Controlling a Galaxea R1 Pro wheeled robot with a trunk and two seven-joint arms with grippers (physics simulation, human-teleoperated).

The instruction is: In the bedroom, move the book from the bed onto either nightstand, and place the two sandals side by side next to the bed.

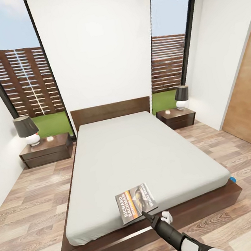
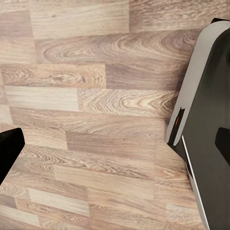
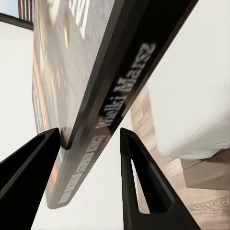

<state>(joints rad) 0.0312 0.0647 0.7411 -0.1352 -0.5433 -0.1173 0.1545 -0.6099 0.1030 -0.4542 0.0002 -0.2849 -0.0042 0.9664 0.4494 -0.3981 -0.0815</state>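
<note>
Leftmost, a glossy dark wood nightstand stands against the white wall, a dark-shaded lamp with a white base on its top. Beside it lies the bed: a smooth pale grey mattress on a dark brown platform frame with a flat headboard. The book, a thin paperback with an orange band and white lettering, is held up over the mattress's foot edge. The right gripper holds it from below; in the right wrist view its two black tapered fingers straddle the book's dark spine, holding it between them. Spine lettering is blurred. Right of the headboard a second nightstand carries another lamp. A blue speck peeks past the frame's right foot corner, too cut off to name. In the left wrist view, both black fingers of the left gripper show, one at each side edge, with plank floor between; it is wide open
</note>
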